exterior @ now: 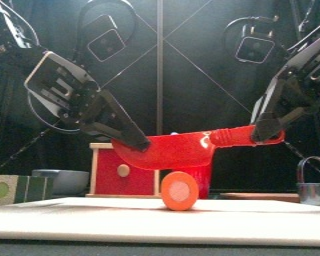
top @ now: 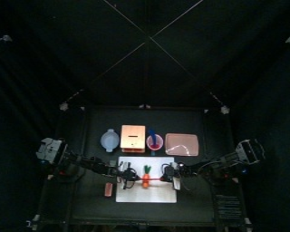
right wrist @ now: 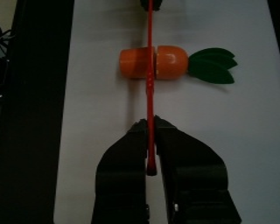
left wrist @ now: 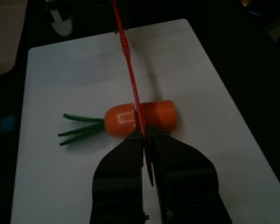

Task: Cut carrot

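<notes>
Left end effector clamped tight on one end of a red knife, blade running straight out from between the jaws. Right end effector pinched shut on the other end of the same knife, thin red edge heading away from it. So both holding one knife between them, stretched level across the middle in the front view.

Carrot lying on its side on a white cutting board, roughly mid-board, right under the knife. Looks like the blade crosses the orange body about halfway along, though can't tell from the wrist views whether it's touching or just above. Front view shows the round orange end sitting on the board with the red knife a bit above it. Green leafy top sticking out one end.

Board resting on the black desk, near its front edge. Behind it: a red box and a few containers, too small in the top view to make out.
</notes>
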### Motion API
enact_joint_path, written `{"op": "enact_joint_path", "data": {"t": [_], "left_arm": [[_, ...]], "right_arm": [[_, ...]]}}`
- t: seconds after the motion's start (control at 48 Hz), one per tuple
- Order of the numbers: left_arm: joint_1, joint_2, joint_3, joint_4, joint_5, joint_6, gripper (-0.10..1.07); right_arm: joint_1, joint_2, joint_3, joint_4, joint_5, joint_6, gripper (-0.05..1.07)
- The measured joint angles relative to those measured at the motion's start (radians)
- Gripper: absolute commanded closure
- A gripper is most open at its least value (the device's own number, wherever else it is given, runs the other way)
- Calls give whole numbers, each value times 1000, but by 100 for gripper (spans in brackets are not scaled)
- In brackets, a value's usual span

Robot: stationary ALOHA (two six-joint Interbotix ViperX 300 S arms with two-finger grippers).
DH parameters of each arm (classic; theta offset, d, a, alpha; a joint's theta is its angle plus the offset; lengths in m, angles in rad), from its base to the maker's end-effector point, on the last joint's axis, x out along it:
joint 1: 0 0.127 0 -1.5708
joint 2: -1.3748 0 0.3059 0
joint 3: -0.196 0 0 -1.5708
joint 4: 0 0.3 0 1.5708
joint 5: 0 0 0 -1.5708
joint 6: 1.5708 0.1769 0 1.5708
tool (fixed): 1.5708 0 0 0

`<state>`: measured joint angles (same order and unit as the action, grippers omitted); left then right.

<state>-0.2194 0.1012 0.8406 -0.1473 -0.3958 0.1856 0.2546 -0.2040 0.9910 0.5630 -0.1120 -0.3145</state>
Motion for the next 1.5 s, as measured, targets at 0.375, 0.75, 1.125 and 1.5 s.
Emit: {"op": "enact_joint_path", "data": {"t": [0.375,0.75,1.125,1.5], "left_arm": [[12,2,-8,2,23,25,59],[14,12,-17,0,37,38,59],[17,29,-26,0,110,38,59],[21,57,-25,0,140,38,59]], "right_arm": [[-14,3,2,-46,2,-2,82],[-20,18,-6,-57,41,-2,82],[-26,120,-23,-104,34,0,82],[-55,187,-37,-153,12,-2,82]]}}
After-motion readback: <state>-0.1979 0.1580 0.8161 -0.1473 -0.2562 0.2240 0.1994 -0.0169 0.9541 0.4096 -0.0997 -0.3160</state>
